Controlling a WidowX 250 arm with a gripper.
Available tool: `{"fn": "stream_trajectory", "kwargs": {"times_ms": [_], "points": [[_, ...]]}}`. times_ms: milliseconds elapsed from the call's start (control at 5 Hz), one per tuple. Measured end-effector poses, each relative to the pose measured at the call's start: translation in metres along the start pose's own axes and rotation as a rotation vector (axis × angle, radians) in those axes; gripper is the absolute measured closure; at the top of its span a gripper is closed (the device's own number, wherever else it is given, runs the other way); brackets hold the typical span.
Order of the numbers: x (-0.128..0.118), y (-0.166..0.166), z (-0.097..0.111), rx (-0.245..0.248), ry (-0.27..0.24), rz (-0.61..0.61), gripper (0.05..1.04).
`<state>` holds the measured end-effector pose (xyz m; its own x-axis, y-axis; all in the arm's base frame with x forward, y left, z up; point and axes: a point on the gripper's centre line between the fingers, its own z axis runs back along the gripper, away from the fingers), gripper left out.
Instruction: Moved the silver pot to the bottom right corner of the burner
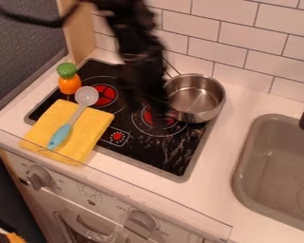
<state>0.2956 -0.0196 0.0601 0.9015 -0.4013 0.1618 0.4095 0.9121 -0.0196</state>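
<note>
The silver pot (195, 98) sits upright at the back right of the black stove top (174, 154), its right side over the stove's edge. Its thin handle points up and left, toward the tiled wall. My gripper (157, 114) hangs blurred just left of the pot, over the middle red burner (170, 119). Whether it touches the pot I cannot tell. The arm hides part of the stove behind it.
A yellow cloth (85, 137) lies on the stove's left front, with a blue-handled spoon (71, 121) on it. An orange toy carrot (68, 83) stands at the back left. The grey sink (243, 163) is at the right; the tiled wall (240, 38) runs behind.
</note>
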Motion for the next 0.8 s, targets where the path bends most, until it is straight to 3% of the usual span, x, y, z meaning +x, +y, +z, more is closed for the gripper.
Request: {"fn": "stream_trajectory", "kwargs": {"times_ms": [200,400,600,800], "points": [[0.04,-0.027,-0.012,-0.007,0.001,-0.037,0.083],[0.068,-0.029,-0.025,0.02,0.007,-0.024,0.083],[0.082,-0.03,-0.04,0.036,0.028,-0.019,0.083],[0.087,-0.027,-0.041,0.051,0.03,-0.01,0.143]]}}
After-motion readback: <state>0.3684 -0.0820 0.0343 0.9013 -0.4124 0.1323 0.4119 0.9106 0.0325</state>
